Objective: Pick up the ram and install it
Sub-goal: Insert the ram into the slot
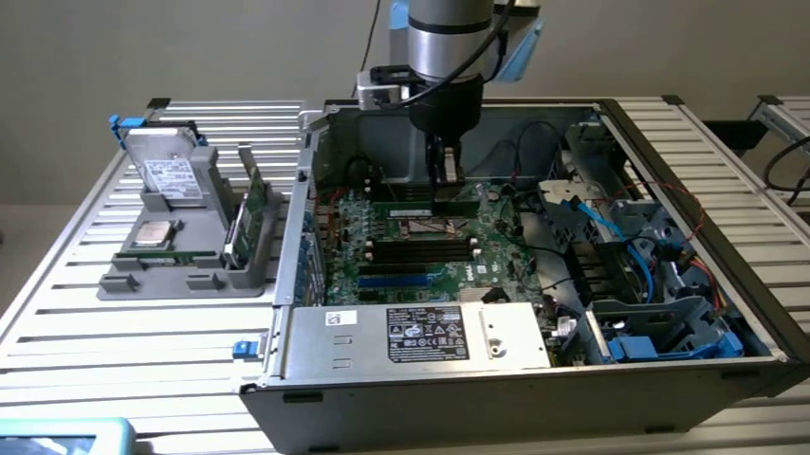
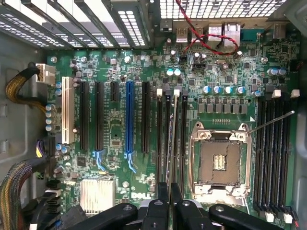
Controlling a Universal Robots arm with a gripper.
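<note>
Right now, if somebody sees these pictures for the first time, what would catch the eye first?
The robot arm's gripper hangs inside the open computer case, above the green motherboard. On that board the empty processor socket stands out. At the exterior view's left of the case, a grey tray holds green cards on edge.

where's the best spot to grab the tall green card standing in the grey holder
The tall green card: grip its free top edge from straight above, pinching across its flat faces. It stands on edge, its lower part seated in the gray holder, so the top looks most reachable.
</note>
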